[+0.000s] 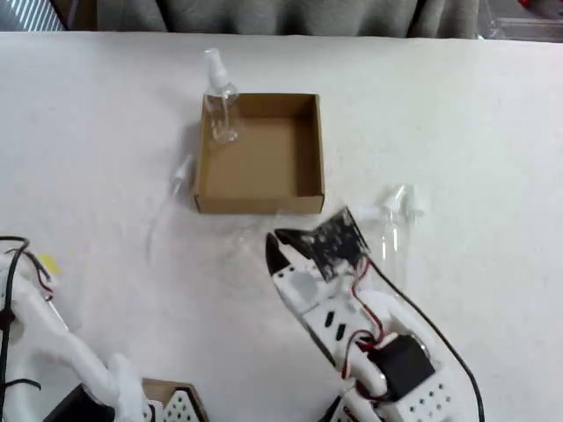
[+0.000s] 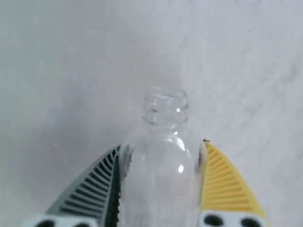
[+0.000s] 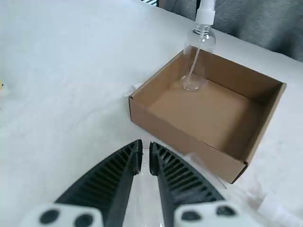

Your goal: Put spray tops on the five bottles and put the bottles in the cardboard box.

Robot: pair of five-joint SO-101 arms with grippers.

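One capped bottle (image 1: 222, 110) stands inside the cardboard box (image 1: 255, 204), in the corner farthest ahead of the right gripper (image 3: 145, 158). A second bottle (image 1: 393, 242), seemingly capped, lies just beside that arm, and a loose spray top (image 1: 180, 173) lies by the box, so most of the job looks undone. The left gripper (image 2: 161, 158) is clamped around a capless bottle (image 2: 165, 106) whose neck pokes past its fingertips, while the right gripper's black jaws are nearly together with nothing visibly held.

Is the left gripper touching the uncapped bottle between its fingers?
Touching. In the left wrist view, both fingers of the left gripper press against the uncapped bottle.
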